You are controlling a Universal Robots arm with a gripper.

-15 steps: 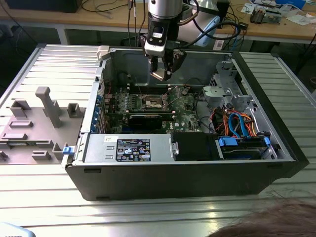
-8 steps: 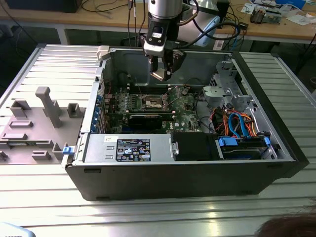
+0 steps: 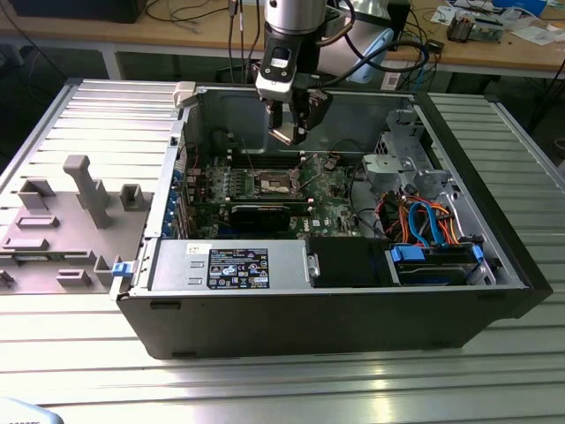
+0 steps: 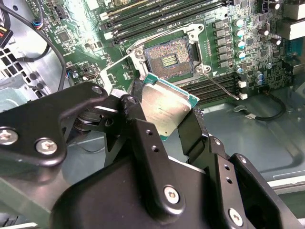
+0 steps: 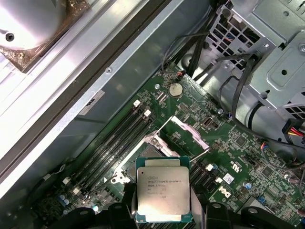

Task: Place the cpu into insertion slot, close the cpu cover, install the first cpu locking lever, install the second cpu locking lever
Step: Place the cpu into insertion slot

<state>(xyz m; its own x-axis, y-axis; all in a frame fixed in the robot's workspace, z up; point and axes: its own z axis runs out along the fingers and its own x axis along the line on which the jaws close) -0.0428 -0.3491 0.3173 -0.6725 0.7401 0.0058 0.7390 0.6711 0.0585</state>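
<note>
Our gripper (image 3: 290,122) clamps the cpu (image 5: 163,194) above the empty insertion slot (image 4: 167,57), cpu cover (image 5: 189,132) raised, so we judge no step finished.

cpu (image 4: 164,107) edges hidden behind hand (image 4: 162,112) fingers (image 4: 143,138); arm (image 3: 296,13) cut off in exterior view.

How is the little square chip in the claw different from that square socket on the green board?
The cpu has a smooth silvery top; the insertion slot has a dark centre inside a pale metal rim. The cpu is gripped in the claw above the green board; the insertion slot sits in the board, empty. Both are square.
</note>
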